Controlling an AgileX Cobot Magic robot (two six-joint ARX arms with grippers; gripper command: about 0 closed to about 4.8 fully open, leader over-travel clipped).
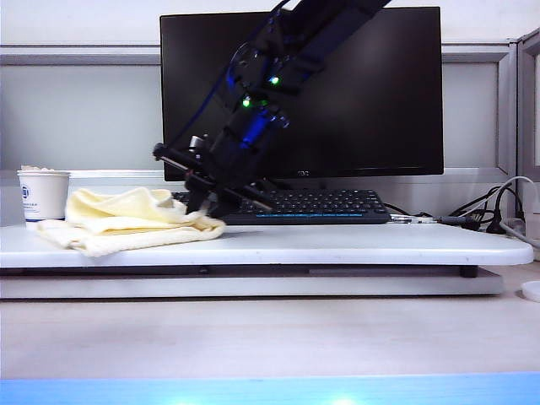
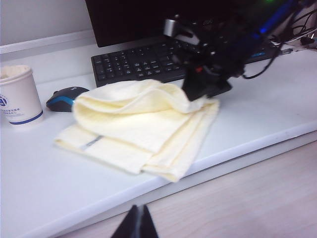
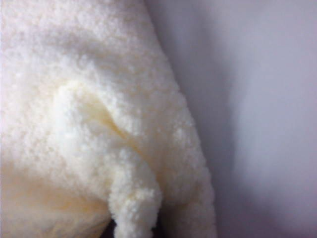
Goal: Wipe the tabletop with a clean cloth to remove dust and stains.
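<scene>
Where the right gripper meets the cloth, we see its jaws closed on a pinched fold at the cloth's edge nearest the keyboard. The cloth lies bunched on the tabletop, near the paper cup. We see the left gripper near the desk edge, apart from the cloth; its jaws meet at their tips.

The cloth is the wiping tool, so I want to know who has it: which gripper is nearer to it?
Right. The right gripper is shut on the cloth, pinching its edge by the keyboard. The left gripper hangs back off the tabletop's front edge, apart from the cloth.
</scene>
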